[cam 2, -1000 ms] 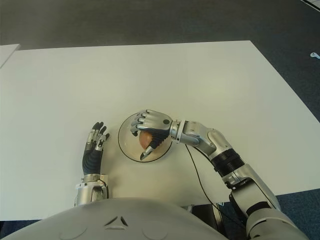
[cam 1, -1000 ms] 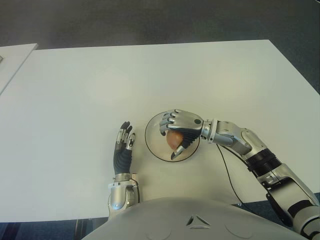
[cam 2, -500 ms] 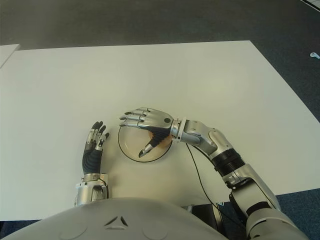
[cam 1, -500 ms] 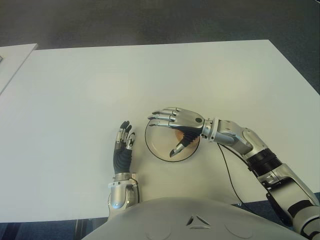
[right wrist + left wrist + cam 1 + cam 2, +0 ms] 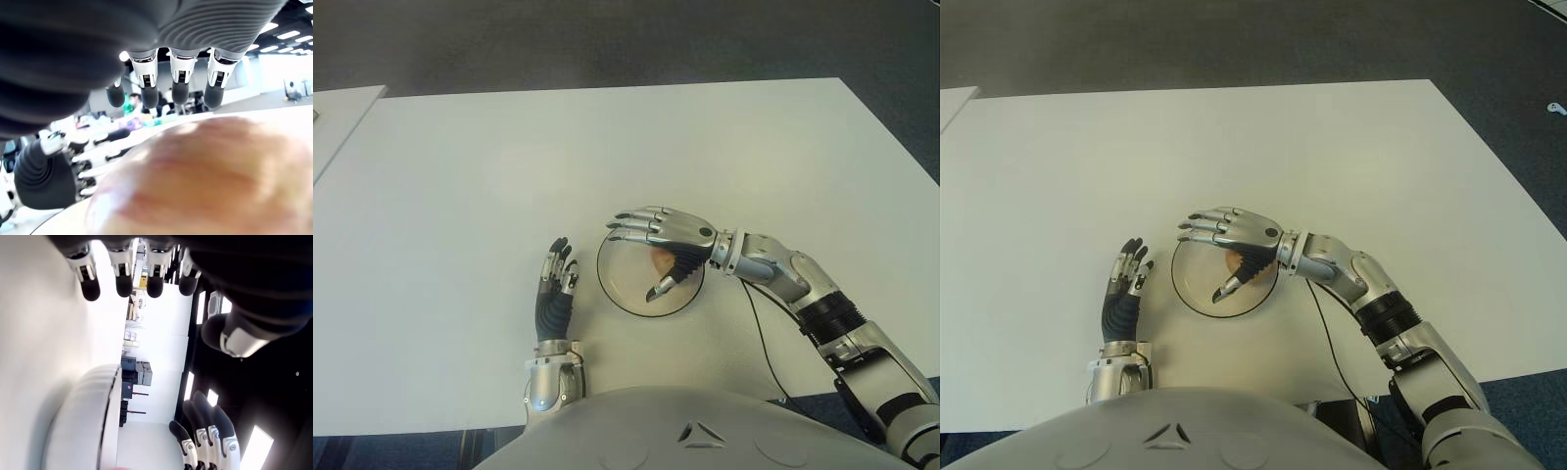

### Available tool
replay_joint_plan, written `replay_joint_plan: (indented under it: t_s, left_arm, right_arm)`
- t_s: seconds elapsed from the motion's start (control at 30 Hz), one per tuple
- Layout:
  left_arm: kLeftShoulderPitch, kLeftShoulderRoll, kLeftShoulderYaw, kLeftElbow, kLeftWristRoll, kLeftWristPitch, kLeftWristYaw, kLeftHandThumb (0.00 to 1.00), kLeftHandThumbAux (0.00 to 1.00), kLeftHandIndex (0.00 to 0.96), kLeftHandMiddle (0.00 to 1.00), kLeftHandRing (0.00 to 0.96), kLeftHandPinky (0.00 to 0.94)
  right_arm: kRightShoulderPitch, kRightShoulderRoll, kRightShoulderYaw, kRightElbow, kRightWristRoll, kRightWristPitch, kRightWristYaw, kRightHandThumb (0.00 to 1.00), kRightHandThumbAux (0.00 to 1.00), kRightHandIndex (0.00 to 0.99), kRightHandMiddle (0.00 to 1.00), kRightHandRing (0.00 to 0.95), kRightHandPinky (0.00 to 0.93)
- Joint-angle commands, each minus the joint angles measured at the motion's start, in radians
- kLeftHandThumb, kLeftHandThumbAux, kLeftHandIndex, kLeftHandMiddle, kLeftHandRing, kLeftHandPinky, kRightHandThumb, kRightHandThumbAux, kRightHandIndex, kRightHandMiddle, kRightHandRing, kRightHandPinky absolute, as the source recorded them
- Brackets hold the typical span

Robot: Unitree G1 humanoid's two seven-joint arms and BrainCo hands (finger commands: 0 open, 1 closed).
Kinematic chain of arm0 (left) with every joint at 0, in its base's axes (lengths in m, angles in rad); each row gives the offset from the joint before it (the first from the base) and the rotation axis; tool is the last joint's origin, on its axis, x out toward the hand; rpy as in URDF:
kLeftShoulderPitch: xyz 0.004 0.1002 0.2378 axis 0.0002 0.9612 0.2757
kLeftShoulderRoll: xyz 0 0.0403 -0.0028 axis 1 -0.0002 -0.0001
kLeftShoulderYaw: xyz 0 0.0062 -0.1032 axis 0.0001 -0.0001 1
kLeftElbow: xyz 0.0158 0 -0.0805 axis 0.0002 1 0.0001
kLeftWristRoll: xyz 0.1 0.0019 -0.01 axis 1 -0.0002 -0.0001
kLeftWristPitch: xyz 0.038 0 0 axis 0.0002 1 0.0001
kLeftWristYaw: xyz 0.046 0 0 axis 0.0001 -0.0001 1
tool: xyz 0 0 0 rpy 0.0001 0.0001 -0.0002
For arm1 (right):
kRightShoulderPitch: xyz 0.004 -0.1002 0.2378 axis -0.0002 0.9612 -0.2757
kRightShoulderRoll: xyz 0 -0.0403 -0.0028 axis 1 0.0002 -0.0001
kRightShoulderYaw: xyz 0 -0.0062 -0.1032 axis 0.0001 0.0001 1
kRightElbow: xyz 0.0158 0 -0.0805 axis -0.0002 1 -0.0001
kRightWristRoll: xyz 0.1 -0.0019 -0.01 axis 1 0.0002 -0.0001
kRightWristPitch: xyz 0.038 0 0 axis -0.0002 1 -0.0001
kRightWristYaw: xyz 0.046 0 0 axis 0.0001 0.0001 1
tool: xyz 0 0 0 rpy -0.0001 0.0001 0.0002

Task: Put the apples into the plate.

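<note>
Hovering over the plate (image 5: pixel 619 294), the right hand (image 5: pixel 668 238) has its fingers (image 5: pixel 628 224) spread, gripping nothing. One apple (image 5: pixel 662 262) lies in the plate beneath the palm. Left hand (image 5: pixel 554 290), fingers extended, shows just left of the plate on the white table (image 5: pixel 460 196).

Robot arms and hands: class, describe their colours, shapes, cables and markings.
The right hand has a silver metal back, silver segmented fingers with dark tips and a ribbed black palm. Its arm is silver with black ribbed joint bands, and a thin black cable trails beside it. The left hand is black with silver finger segments on a silver cuff.
</note>
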Motion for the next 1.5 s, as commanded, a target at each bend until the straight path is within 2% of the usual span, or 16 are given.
replay_joint_plan:
  t_s: [0.03, 0.17, 0.3, 0.4, 0.53, 0.8, 1.0, 1.2, 1.37, 1.5]
  left_arm:
    - [-0.019, -0.054, 0.001, 0.045, -0.064, -0.003, -0.018, 0.163, 0.471, 0.068, 0.060, 0.070, 0.113]
    - [-0.022, -0.053, -0.003, 0.054, -0.087, -0.019, -0.026, 0.173, 0.439, 0.087, 0.068, 0.076, 0.139]
    - [-0.022, -0.051, -0.006, 0.058, -0.094, -0.027, -0.029, 0.175, 0.417, 0.103, 0.078, 0.085, 0.148]
    - [-0.021, -0.050, -0.009, 0.060, -0.096, -0.033, -0.029, 0.176, 0.407, 0.110, 0.083, 0.089, 0.151]
    - [-0.017, -0.050, -0.014, 0.055, -0.088, -0.030, -0.024, 0.169, 0.390, 0.108, 0.083, 0.085, 0.137]
    - [-0.002, -0.059, -0.019, 0.038, -0.081, -0.019, -0.009, 0.153, 0.367, 0.087, 0.066, 0.059, 0.097]
    - [0.007, -0.057, -0.013, 0.022, -0.093, -0.011, -0.004, 0.152, 0.366, 0.076, 0.044, 0.035, 0.085]
    - [0.016, -0.055, -0.009, 0.015, -0.092, -0.004, 0.005, 0.155, 0.360, 0.079, 0.027, 0.016, 0.067]
    - [0.025, -0.060, -0.008, 0.009, -0.100, -0.011, 0.008, 0.158, 0.357, 0.092, 0.017, 0.004, 0.056]
    - [0.033, -0.059, -0.010, -0.002, -0.113, -0.009, 0.005, 0.165, 0.358, 0.103, 0.013, 0.000, 0.057]
  right_arm:
    - [0.078, 0.121, -0.093, 0.004, 0.302, 0.224, 0.074, 0.101, 0.334, 0.000, 0.000, 0.000, 0.000]
    - [0.116, 0.207, -0.187, -0.019, 0.538, 0.381, 0.094, 0.120, 0.329, 0.000, 0.000, 0.000, 0.000]
    - [0.157, 0.257, -0.248, -0.063, 0.684, 0.494, 0.099, 0.129, 0.348, 0.000, 0.000, 0.000, 0.000]
    - [0.193, 0.265, -0.291, -0.085, 0.760, 0.542, 0.107, 0.128, 0.360, 0.000, 0.000, 0.000, 0.000]
    - [0.227, 0.274, -0.408, 0.032, 0.884, 0.537, 0.133, 0.112, 0.369, 0.000, 0.000, 0.000, 0.000]
    - [0.213, 0.300, -0.510, 0.114, 0.955, 0.566, 0.147, 0.097, 0.350, 0.000, 0.000, 0.000, 0.000]
    - [0.248, 0.318, -0.567, 0.058, 0.991, 0.658, 0.113, 0.108, 0.356, 0.000, 0.000, 0.000, 0.000]
    - [0.268, 0.344, -0.600, 0.021, 1.002, 0.713, 0.081, 0.108, 0.372, 0.000, 0.000, 0.000, 0.000]
    - [0.325, 0.378, -0.612, -0.002, 0.987, 0.703, 0.063, 0.106, 0.357, 0.000, 0.000, 0.000, 0.000]
    - [0.365, 0.385, -0.612, -0.009, 0.967, 0.689, 0.065, 0.104, 0.345, 0.000, 0.000, 0.000, 0.000]
